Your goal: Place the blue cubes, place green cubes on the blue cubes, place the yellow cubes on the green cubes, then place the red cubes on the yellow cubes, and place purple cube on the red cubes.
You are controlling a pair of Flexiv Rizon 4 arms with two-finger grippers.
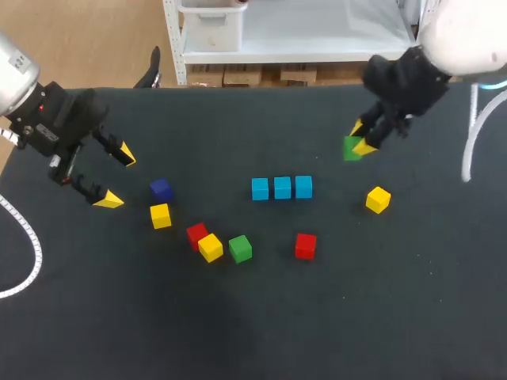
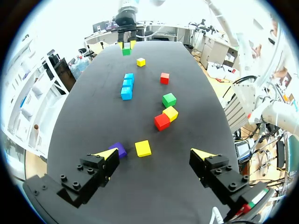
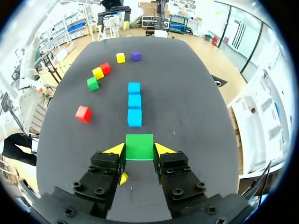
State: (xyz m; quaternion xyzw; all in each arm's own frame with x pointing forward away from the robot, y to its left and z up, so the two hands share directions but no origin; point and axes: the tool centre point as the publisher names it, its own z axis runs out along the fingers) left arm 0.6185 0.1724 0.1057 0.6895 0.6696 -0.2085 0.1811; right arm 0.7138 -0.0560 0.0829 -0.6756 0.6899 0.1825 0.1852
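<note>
Right gripper (image 3: 139,150) clamps a green cube (image 3: 139,144) by two opposite flat faces, over the table (image 3: 187,93) near the row of three blue cubes (image 3: 134,103); the cube looks light, rigid, probably smooth; left gripper (image 2: 154,152) hangs open, empty.

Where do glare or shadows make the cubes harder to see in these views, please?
Head view: the matte black table is evenly lit; the three small blue cubes throw only faint shadows. Left wrist view: glare pales the table's far end, near the small green cube in the right gripper. Right wrist view: that cube is brightly lit.
</note>
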